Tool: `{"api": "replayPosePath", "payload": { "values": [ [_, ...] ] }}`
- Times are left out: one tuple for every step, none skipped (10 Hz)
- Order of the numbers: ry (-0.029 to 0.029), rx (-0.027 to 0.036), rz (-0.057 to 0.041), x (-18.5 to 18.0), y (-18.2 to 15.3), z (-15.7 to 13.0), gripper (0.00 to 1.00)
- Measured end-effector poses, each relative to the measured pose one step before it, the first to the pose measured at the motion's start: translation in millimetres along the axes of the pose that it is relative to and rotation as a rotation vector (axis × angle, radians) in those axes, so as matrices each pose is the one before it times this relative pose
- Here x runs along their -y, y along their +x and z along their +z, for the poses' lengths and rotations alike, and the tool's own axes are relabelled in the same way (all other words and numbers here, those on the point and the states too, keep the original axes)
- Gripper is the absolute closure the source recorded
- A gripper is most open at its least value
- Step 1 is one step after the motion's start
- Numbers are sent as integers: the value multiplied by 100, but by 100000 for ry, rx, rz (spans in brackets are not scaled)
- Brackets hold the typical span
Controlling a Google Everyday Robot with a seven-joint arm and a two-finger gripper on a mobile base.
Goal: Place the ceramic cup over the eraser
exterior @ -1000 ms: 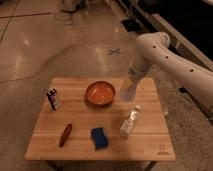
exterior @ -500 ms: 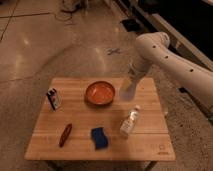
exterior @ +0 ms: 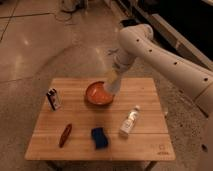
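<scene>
Since the previous frame, the arm (exterior: 150, 47) had swung left, bringing the gripper (exterior: 118, 76) and the ceramic cup (exterior: 113, 87) to the right rim of the orange bowl (exterior: 96, 94). The claw was clamped on the cup, which hung tilted. The eraser (exterior: 53, 98) stood unmoved near the left edge of the wooden table (exterior: 145, 145), well apart from the cup.
</scene>
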Motion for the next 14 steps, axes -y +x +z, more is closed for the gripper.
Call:
{"api": "replayPosePath", "payload": {
  "values": [
    [455,-352,-2744,807,1153,282,90],
    [991,-301,-3132,1060,1201,313,90],
    [1436,-149,-3868,1396,1402,447,90],
    [1569,-177,-3723,1387,1374,420,90],
    [1395,-199,-3398,1197,1270,407,90],
    [1516,-556,-4500,1448,1745,344,90],
    [964,-416,-3105,939,1232,229,90],
    [670,-416,-2885,779,1200,209,90],
    [336,-211,-4136,975,1754,428,90],
    [318,192,-2441,555,1127,521,90],
    [303,274,-2427,476,1274,745,90],
    [410,194,-1337,272,847,562,90],
    [241,394,-1763,211,1177,936,90],
    [-55,479,-1082,-16,787,789,90]
  ]
}}
